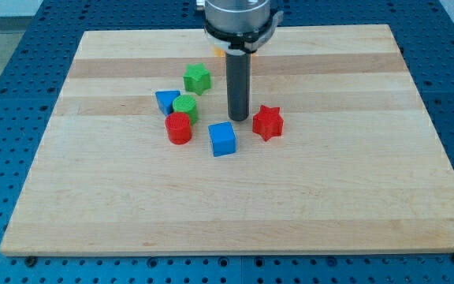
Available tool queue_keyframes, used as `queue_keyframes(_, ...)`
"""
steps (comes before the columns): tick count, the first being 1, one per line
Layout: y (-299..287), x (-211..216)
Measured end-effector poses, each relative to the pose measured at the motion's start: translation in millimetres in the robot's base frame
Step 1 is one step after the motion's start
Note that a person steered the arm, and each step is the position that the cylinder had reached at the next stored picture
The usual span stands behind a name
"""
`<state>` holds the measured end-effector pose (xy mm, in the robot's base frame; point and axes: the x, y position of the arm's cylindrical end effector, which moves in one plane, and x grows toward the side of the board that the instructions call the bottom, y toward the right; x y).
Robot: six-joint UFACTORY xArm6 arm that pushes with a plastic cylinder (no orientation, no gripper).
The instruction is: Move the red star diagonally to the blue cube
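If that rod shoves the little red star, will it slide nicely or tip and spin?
The red star looks squat and flat-bottomed, so it will probably slide on the smooth wooden board rather than tip. Its points may make it twist if my tip, just to its left in the view, strikes off-centre.

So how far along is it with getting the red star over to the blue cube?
Done: nothing visibly finished; the red star sits apart from the blue cube, up and to the view's right of it. In hand: my tip stands just left of the star, between the two blocks. Left: push the star diagonally toward the cube.
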<state>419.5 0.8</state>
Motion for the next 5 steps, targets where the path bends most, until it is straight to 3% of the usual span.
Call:
queue_keyframes(1, 18.2, 16.2)
queue_keyframes(5, 96.7, 7.0)
